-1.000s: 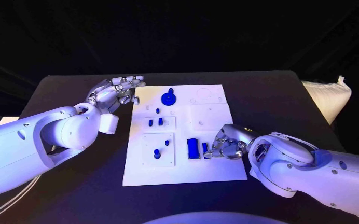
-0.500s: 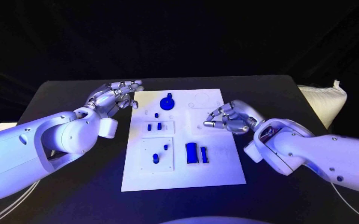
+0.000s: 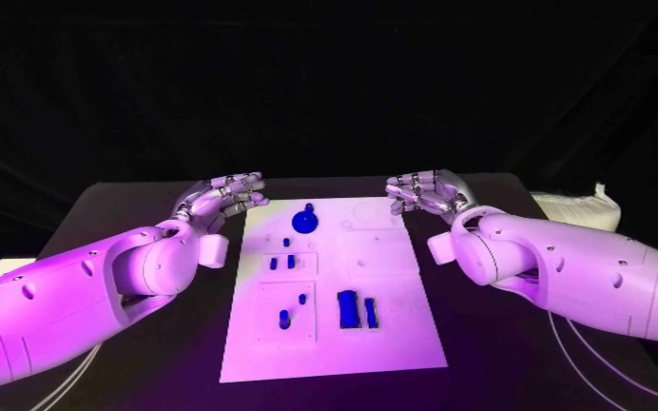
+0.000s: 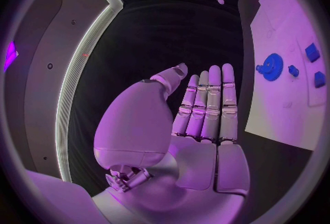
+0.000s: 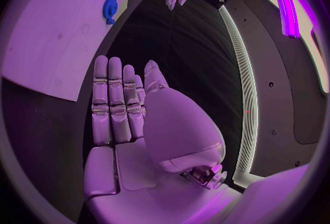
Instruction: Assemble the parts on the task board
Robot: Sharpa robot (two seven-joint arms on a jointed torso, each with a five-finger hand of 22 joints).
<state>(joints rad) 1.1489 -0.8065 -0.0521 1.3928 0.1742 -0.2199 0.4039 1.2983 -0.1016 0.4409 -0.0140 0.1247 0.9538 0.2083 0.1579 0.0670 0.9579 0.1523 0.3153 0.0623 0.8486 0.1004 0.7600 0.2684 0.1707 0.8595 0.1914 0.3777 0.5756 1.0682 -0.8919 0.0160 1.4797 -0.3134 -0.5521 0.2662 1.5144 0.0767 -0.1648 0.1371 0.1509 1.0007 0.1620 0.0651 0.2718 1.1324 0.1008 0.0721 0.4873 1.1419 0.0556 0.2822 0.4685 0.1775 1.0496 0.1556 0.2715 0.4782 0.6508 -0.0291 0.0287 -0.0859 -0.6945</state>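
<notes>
"Where were the two hands?"

"The left hand [image 3: 220, 194] was by the far left corner of the task board [image 3: 397, 335]. The right hand [image 3: 428, 190] was by the far right corner. Both sat over the black surface [image 3: 137, 204], just beside the board."

"Were the fingers holding anything?"

"No. The left hand's fingers [image 4: 208, 103] were straight and side by side, and nothing was in them. The right hand's fingers [image 5: 110, 97] were straight too, with nothing in them. Both hands were let go and flat."

"Where were the blue parts?"

"They all lay on the white board, between the two hands and nearer the robot than the fingertips. A round blue gear [image 3: 303, 218] was the closest part to the left fingers, just beside them on the board. Behind that, nearer the robot, were two small blue blocks [image 3: 282, 262] side by side. A little blue peg [image 3: 285, 319] stood farther back in a square tray part. Two tall blue bars [image 3: 357, 309] stood next to each other, well away from both sets of fingers."

"Did any fingers touch a part?"

"No, the fingers were apart from all of them."
</notes>
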